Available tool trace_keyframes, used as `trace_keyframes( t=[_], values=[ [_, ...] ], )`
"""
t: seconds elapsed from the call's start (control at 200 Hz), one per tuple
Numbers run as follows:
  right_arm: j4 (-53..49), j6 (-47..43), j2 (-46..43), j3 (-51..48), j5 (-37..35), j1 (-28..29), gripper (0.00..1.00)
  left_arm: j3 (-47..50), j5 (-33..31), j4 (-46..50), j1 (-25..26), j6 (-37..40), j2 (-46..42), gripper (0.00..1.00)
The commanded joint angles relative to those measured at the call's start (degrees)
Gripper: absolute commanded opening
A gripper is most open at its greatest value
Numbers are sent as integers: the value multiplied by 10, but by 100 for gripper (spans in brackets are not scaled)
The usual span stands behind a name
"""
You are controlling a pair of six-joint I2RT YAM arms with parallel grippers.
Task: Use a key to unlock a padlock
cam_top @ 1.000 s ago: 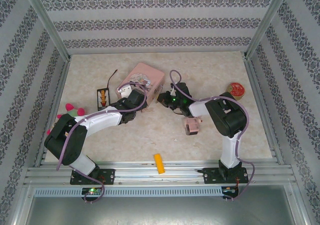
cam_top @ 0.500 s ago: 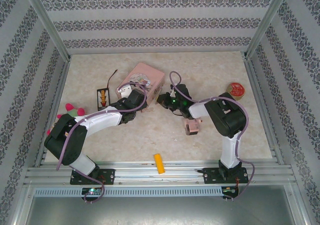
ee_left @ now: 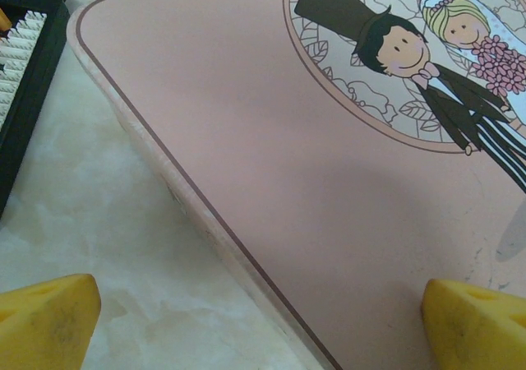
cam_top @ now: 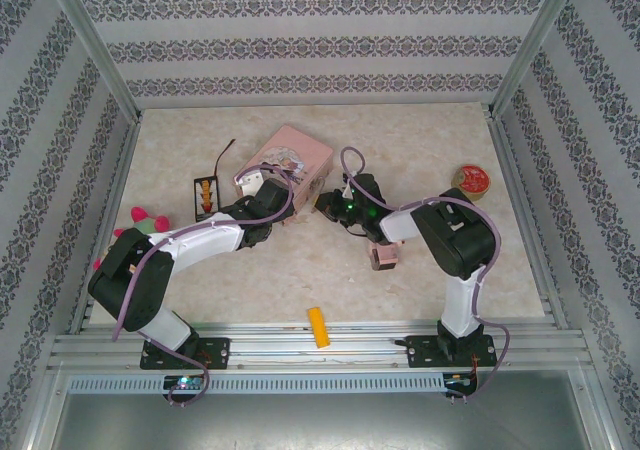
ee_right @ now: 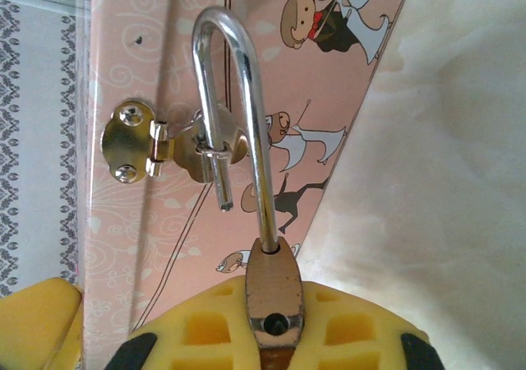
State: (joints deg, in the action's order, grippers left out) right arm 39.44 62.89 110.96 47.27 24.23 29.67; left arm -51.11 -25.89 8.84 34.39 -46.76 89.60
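Note:
The small brass padlock (ee_right: 275,292) is pinched between the yellow pads of my shut right gripper (ee_right: 275,337). Its silvery shackle (ee_right: 246,99) stands open. The free end is out of the body and still hooked through the hasp (ee_right: 144,144) on the side of the pink tin (ee_right: 164,247). From above, the right gripper (cam_top: 330,205) sits at the tin's (cam_top: 290,155) near right side. My left gripper (ee_left: 263,325) is open, its yellow fingertips (ee_left: 45,321) spread over the near left edge of the tin's lid (ee_left: 288,140). The key is hidden.
A small pink boxy block (cam_top: 383,255) lies under the right forearm. A yellow block (cam_top: 318,326) is near the front rail. A black-framed toy (cam_top: 205,194) sits left of the tin, a pink and green plush (cam_top: 145,218) further left, and a red round piece (cam_top: 471,179) at right.
My right gripper has drawn slightly toward the near side with the padlock, and the tin has shifted a little with it. The left arm has held still.

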Motion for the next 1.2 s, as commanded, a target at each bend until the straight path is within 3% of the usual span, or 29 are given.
trace_keyframes(
  t=[0.0, 0.33, 0.575, 0.86, 1.194],
  values=[
    [2, 10, -21, -24, -43, -8, 0, -7, -21, 40, -6, -3, -7, 99],
    [48, 33, -28, -71, -69, -5, 0, -24, -43, -22, -6, -11, 1, 99],
    [66, 46, -27, -86, -75, -8, 0, -46, -41, 13, -6, -23, 43, 99],
    [91, 59, -27, -93, -80, -9, 0, 0, -33, -3, -16, -43, 36, 100],
    [137, 85, -50, -155, -127, 3, 0, 17, 15, -50, -26, -46, 50, 83]
  ],
)
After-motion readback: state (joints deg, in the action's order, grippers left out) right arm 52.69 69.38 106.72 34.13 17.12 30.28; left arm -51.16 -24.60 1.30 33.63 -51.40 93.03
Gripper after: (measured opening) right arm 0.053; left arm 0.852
